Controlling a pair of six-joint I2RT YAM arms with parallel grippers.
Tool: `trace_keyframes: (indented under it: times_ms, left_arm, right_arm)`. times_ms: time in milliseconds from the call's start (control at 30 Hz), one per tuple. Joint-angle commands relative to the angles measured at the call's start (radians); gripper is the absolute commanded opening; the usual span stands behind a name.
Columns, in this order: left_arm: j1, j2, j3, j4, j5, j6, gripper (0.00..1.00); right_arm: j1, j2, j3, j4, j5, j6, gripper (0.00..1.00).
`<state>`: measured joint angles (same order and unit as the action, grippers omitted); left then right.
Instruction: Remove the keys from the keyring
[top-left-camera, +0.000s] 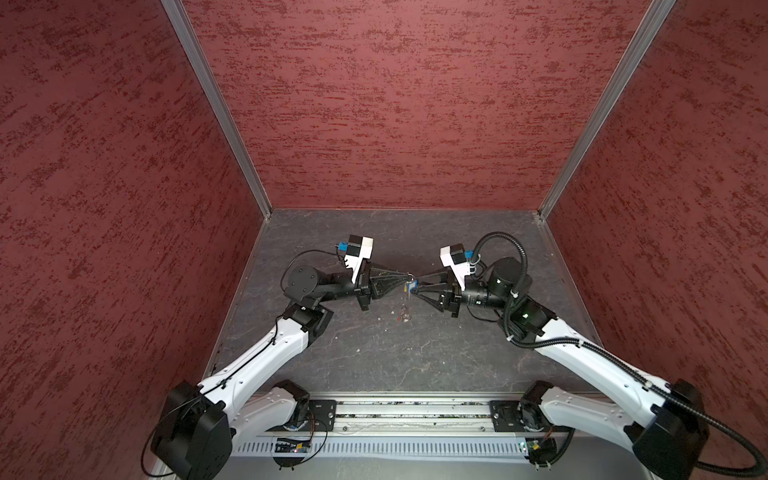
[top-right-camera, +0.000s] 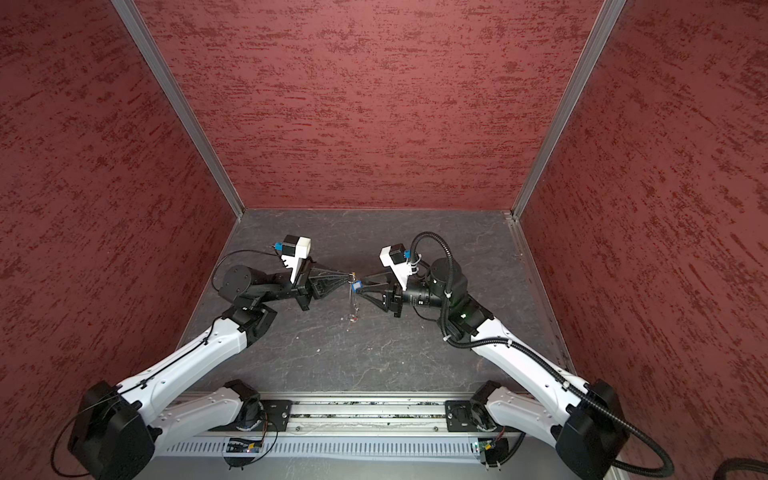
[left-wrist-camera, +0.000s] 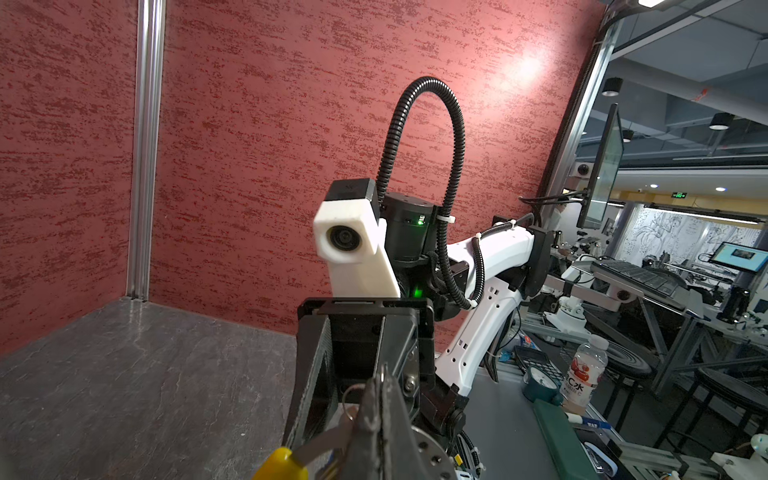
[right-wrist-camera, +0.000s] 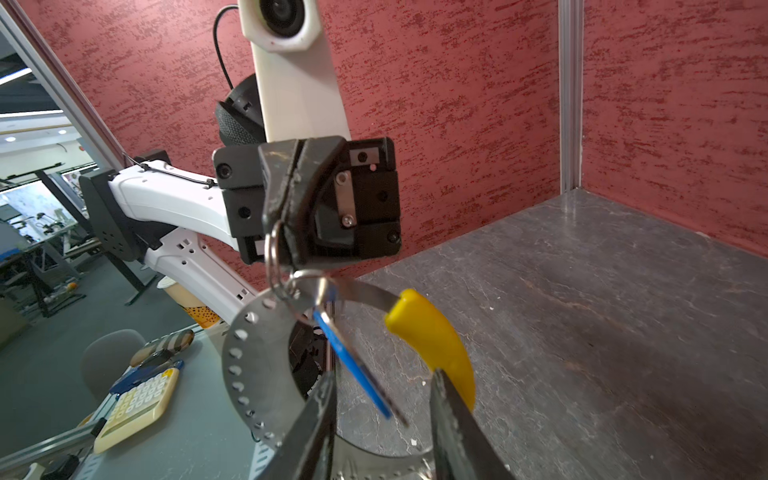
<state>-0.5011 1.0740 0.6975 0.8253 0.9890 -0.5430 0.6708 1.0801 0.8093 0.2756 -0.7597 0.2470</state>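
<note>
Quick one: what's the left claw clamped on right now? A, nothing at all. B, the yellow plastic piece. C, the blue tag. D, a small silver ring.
D: in the right wrist view the left claw is pinched shut on a small silver ring, while the yellow piece and the blue tag hang clear of it.

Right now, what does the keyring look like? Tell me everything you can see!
The keyring is a flat, silvery metal loop dotted with small holes, with a curved yellow plastic piece on it. It hangs from a small ring that the left tool pinches shut. A blue tag hangs on it too.
</note>
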Motion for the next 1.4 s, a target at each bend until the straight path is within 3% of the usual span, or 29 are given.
trace_keyframes:
  times_ms: [0,100,433,700,1133,1367]
  left_arm:
    - [0.006,-0.011,-0.010,0.034,0.003,-0.003,0.00]
    - [0.011,-0.015,-0.015,0.032,-0.002,-0.002,0.00]
    - [0.030,-0.011,-0.024,0.064,-0.018,-0.021,0.00]
    - [0.032,-0.008,-0.037,0.125,-0.045,-0.053,0.00]
    - [0.026,-0.004,-0.026,0.137,-0.027,-0.064,0.00]
    - [-0.007,-0.058,-0.007,-0.016,-0.059,0.054,0.00]
  right_arm:
    - [0.017,0.010,0.044,0.053,-0.032,-0.007,0.36]
    - [0.028,0.020,0.056,0.059,-0.033,-0.009,0.32]
    - [0.042,0.029,0.065,0.031,-0.001,-0.032,0.01]
    - [0.075,0.042,0.069,-0.001,0.060,-0.079,0.00]
    - [0.092,0.093,0.096,-0.031,0.060,-0.102,0.00]
    - [0.093,0.041,0.069,-0.100,0.145,-0.127,0.40]
